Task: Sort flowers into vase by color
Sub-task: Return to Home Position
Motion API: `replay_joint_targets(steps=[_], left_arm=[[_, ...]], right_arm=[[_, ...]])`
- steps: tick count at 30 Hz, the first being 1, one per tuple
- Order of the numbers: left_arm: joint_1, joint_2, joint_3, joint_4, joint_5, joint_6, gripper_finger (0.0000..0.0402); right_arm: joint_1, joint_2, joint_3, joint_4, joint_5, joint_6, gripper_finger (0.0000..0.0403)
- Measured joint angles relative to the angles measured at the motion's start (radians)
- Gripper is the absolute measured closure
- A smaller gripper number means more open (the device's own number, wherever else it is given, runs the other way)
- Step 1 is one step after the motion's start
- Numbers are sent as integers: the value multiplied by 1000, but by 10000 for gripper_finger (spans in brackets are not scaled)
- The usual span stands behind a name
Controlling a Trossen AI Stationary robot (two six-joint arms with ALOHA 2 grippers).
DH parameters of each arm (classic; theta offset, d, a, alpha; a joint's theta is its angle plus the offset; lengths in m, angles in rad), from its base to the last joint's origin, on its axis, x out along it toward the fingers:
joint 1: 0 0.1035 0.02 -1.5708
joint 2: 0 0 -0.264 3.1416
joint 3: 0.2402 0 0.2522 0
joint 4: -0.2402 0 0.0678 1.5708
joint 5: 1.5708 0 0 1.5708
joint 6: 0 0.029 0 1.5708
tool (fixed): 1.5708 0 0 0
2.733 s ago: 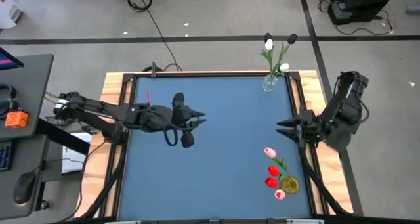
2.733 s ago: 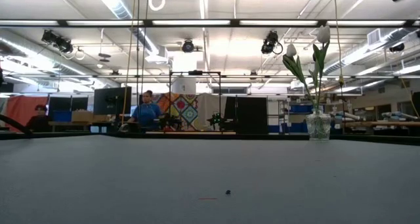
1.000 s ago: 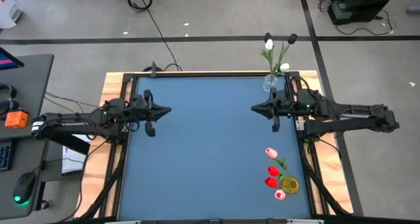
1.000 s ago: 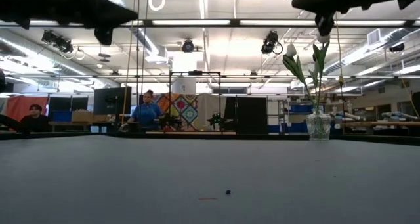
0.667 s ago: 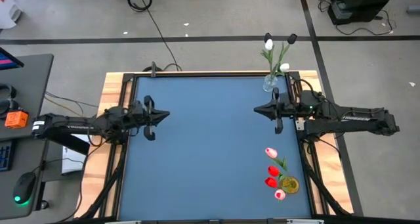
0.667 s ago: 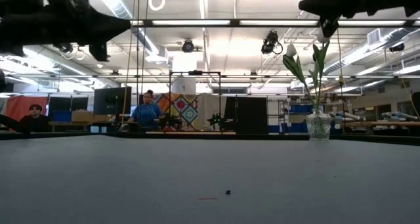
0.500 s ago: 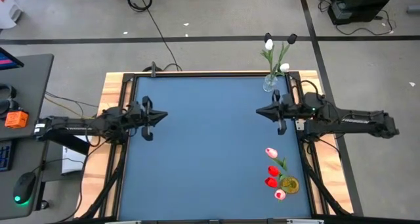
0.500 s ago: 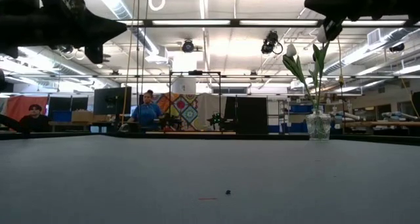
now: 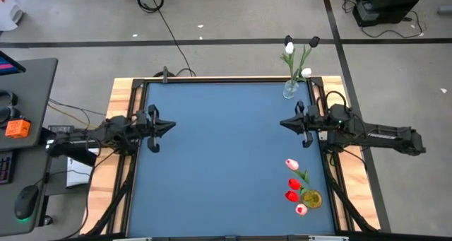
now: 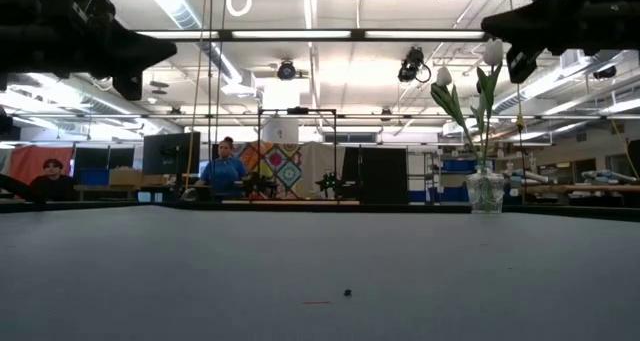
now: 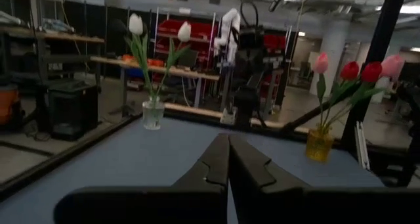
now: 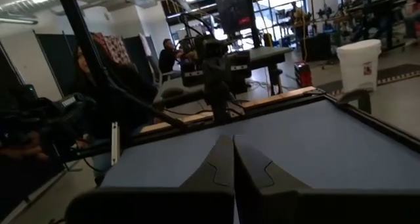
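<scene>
My left arm has drawn back to its own side since the earlier frames. My left gripper [image 9: 169,125] now sits at the left edge of the matte blue table mat [image 9: 226,163] and my right gripper [image 9: 284,123] at the right edge, each with its dark fingers pressed together on nothing. The clear glass vase [image 9: 290,90] stands at the far right corner, holding thin green stems topped by white tulips [image 9: 289,49]. The squat yellow vase [image 9: 311,198] stands by the right rail toward the near edge, holding pink tulips [image 9: 291,164] and red tulips [image 9: 294,184]. All the flowers I can see stand in these two vases. A wide stretch of bare mat lies between the grippers, bounded by black rails [image 9: 226,79] and a pale wooden border [image 9: 120,92].
</scene>
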State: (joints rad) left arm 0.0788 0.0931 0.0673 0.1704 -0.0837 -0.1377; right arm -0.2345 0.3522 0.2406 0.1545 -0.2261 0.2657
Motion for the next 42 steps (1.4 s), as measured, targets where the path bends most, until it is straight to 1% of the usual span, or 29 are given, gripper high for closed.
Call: replay_joint_targets(steps=[3, 7, 11, 15, 19, 29, 33, 35, 37, 41, 42], left_arm=[[0, -45, 0, -70, 0, 1, 391], [0, -91, 0, -99, 0, 27, 391], [0, -90, 0, -119, -6, 59, 391], [0, -90, -27, -102, -20, 61, 391], [0, -89, -58, -27, -22, 71, 391], [0, -89, -58, -19, -22, 100, 391], [0, -89, -58, -14, -22, 100, 391], [0, -89, -58, -13, -21, 97, 391], [0, -89, -58, -10, -16, 88, 391], [-3, -89, -58, -11, -13, 73, 391], [-7, -89, -58, -10, -10, 73, 391]], right_arm=[[-6, -26, -26, 12, -4, 5, 402], [-24, -61, -33, 11, -13, -2, 402], [-66, -99, -42, 8, -39, -3, 403], [-112, -130, -55, 8, -84, 12, 403], [-143, -149, -72, 19, -132, 28, 403], [-186, -178, -105, 32, -218, 46, 403], [-202, -177, -108, 20, -224, 21, 403], [-208, -177, -129, 50, -226, 26, 403], [-213, -177, -161, 115, -248, 47, 403], [-214, -177, -231, 237, -250, 97, 403], [-215, -177, -235, 240, -250, 99, 403]])
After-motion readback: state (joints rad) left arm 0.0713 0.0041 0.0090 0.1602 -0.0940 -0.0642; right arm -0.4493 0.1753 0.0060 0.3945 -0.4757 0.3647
